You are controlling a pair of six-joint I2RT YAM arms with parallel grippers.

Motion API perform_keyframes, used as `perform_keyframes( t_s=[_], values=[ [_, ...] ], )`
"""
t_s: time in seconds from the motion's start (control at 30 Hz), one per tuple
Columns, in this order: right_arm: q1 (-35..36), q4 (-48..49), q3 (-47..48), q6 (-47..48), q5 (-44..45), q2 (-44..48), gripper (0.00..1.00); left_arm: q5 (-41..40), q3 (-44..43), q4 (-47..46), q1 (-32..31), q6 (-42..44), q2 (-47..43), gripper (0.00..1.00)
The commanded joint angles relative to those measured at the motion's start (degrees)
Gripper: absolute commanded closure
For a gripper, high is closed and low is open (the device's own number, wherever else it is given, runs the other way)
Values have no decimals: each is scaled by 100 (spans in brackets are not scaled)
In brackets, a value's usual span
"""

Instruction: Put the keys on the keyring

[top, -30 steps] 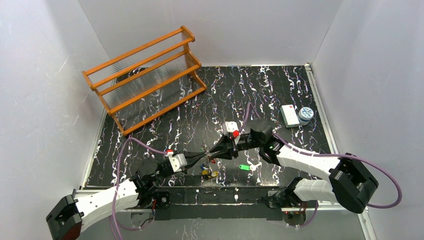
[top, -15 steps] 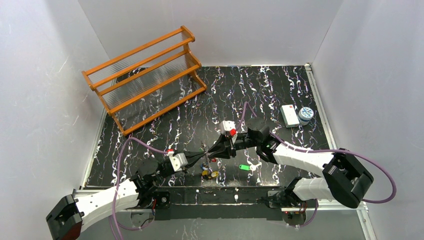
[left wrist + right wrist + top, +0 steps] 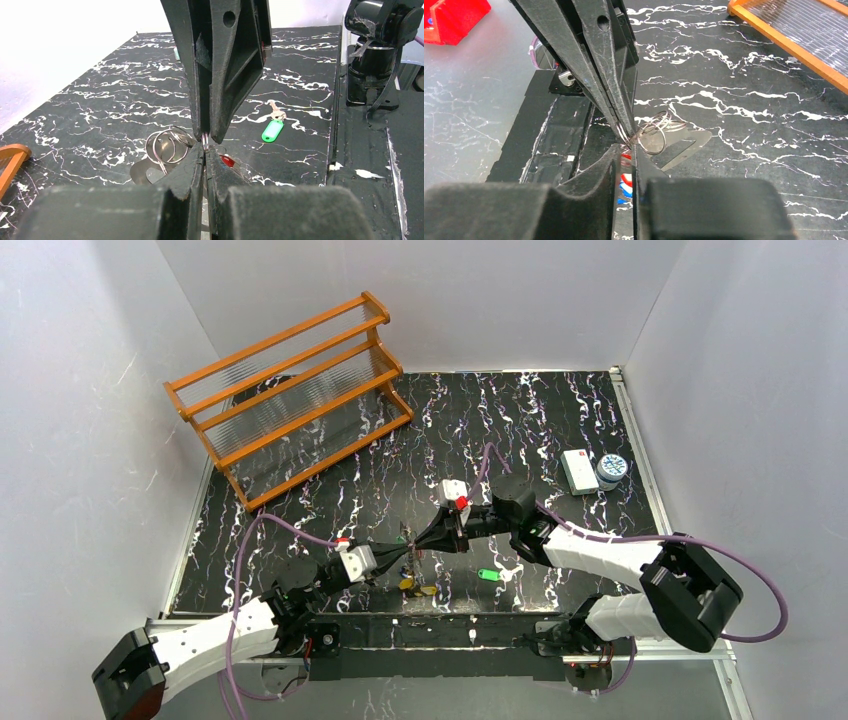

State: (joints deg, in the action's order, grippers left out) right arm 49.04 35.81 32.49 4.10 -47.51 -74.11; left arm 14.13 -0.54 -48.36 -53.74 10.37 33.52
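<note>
Here the left hand [image 3: 205, 154] and right hand [image 3: 626, 150] meet tip to tip above the near part of the table [image 3: 500, 420]. The keyring [image 3: 166, 146] hangs at that junction, clear of the table. The left hand is closed down on its wire. The right hand's fingers are also pressed nearly together, though whether they pinch the ring or a key cannot be told. Over the last second the right wrist has crept away from the robot and toward its left, and its arm has followed. The left hand has barely moved, and the cluster of tags (red [image 3: 227, 161] and yellow [image 3: 425, 590] among them) has shifted slightly with the ring. The green key [image 3: 272, 131] has stayed flat on the table, just to the right of the hands. The small drift suggests fine work on the ring's coil rather than a new pick. At least the green key remains to be threaded.
</note>
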Motion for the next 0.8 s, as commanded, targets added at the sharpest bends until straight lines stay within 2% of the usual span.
perform_keyframes(
  t_s=[0.0,0.17,0.3,0.43,0.5,0.53,0.6,0.77],
  values=[
    [228,251,302,81,-101,-94,82,156,65,-473,-28,-26,-5,100],
    [238,128,303,186,-70,-90,81,157,62,-473,-32,-44,-7,100],
    [244,144,193,253,108,59,66,147,62,-473,-32,-48,-37,100],
    [246,155,221,283,19,45,65,152,63,-477,-30,-54,-9,100],
    [262,154,247,282,-61,-16,70,168,62,-481,-32,-57,6,100],
    [271,146,264,278,-95,-43,76,162,62,-481,-34,-57,6,100],
    [273,89,290,300,-141,-74,99,137,63,-481,-30,-61,-2,100],
    [273,-418,348,601,8,61,99,47,71,-473,-32,-45,-68,100]
  ],
)
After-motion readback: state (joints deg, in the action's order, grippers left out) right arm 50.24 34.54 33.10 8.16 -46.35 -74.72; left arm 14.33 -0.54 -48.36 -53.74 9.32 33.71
